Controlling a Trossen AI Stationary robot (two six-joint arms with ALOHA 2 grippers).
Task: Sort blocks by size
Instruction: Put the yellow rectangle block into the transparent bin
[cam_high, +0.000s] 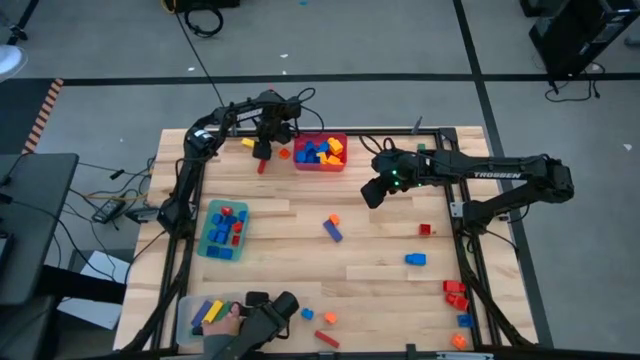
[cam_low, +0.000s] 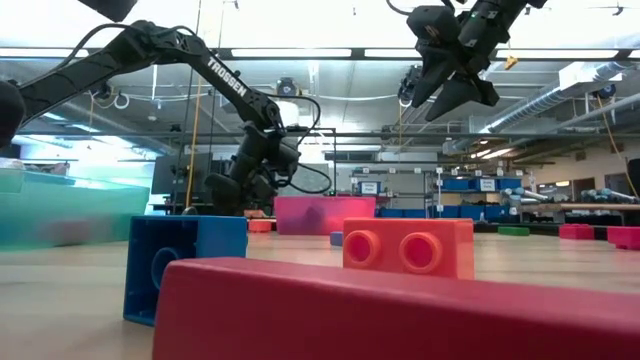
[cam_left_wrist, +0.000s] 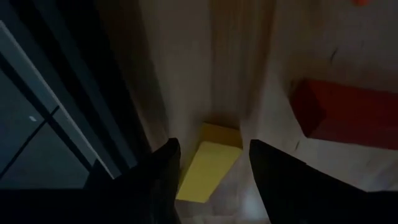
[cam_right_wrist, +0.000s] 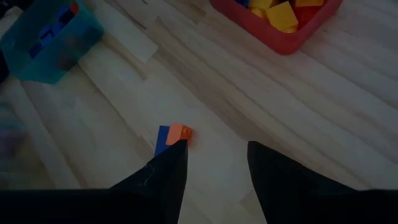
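Observation:
Blocks lie scattered over the wooden table. My left gripper (cam_high: 262, 150) is at the far left, just left of the red bin (cam_high: 320, 165), pointing steeply down and open. In the left wrist view a yellow block (cam_left_wrist: 208, 163) lies on the wood between its two fingers, and a red block (cam_left_wrist: 345, 115) lies beside it. My right gripper (cam_high: 375, 190) hangs open, high above the table's middle (cam_low: 450, 85). Below it lies a blue-and-orange block (cam_right_wrist: 173, 137). The red bin (cam_right_wrist: 280, 34) holds blue and yellow blocks.
A teal bin (cam_high: 223, 228) with blue and red blocks stands at the left. A clear bin (cam_high: 205, 315) with yellow and blue bars is at the near left, beside a dark device (cam_high: 270, 310). More loose blocks lie at the near right (cam_high: 455, 293). Close before the low camera lie red (cam_low: 400, 310), blue (cam_low: 180, 265) and orange (cam_low: 408, 247) blocks.

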